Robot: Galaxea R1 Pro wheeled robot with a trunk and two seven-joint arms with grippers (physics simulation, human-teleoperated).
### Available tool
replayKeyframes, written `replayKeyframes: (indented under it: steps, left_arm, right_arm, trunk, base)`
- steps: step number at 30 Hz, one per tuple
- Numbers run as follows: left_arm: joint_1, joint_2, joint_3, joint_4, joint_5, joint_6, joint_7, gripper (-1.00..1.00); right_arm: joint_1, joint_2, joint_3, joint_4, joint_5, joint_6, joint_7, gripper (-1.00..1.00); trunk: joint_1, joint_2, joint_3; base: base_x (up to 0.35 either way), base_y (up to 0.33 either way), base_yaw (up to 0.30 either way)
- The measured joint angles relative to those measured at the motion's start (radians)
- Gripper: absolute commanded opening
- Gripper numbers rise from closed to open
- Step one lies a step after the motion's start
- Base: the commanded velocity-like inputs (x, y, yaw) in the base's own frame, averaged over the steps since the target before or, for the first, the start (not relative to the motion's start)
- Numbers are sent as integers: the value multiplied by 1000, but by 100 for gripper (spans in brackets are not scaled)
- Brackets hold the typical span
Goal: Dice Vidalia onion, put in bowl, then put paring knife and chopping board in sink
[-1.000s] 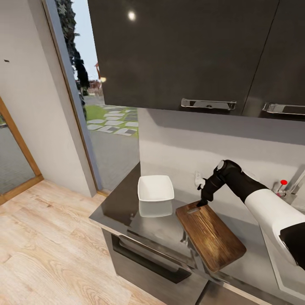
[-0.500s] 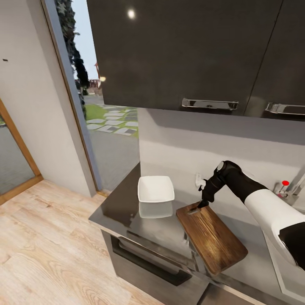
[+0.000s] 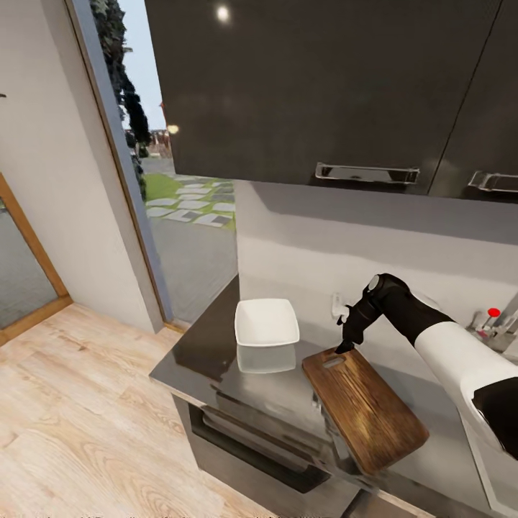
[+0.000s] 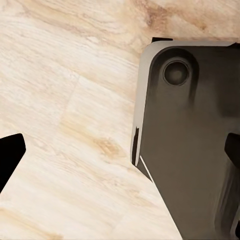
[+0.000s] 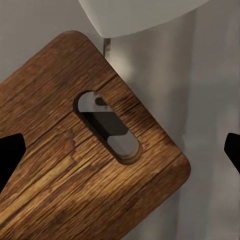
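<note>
Hovering right claw (image 3: 346,347), fingers spread, above chopping board (image 5: 75,165) slot; bowl (image 3: 266,321) beside.

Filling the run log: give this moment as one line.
right end effector: open, above handle slot | chopping board: on countertop | bowl: empty

The chopping board (image 3: 365,409) is dark, matt wood with coarse grain. The bench (image 3: 216,352) is glossy and mirror-like. The bowl (image 3: 266,322) looks smooth white ceramic.
</note>
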Motion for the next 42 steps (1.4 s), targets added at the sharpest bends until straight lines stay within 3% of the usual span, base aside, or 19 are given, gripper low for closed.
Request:
replayKeyframes:
  steps: [10,28,30,33,42]
  left_arm:
    - [0,0,0,0,0,-1,0,100]
    - [0,-7,-2,0,0,-1,-1,100]
    - [0,-9,-2,0,0,-1,-1,100]
    - [0,-14,-2,-1,0,-1,-1,100]
    - [0,-15,-2,-1,-1,-1,-2,100]
  right_arm:
    - [0,2,0,41,2,-40,-8,100]
    - [0,0,-2,44,4,-44,-18,100]
    - [0,0,-2,44,10,-44,-18,100]
    - [0,3,-2,44,68,-44,-19,100]
    - [0,4,-2,44,86,-44,-21,100]
  trunk:
    - [0,0,-13]
    - [0,0,-42]
    - [0,0,-45]
    - [0,0,-50]
    - [0,0,-63]
  base:
    - [0,0,0]
    - [0,25,0]
    - [0,0,0]
    - [0,0,0]
    - [142,0,0]
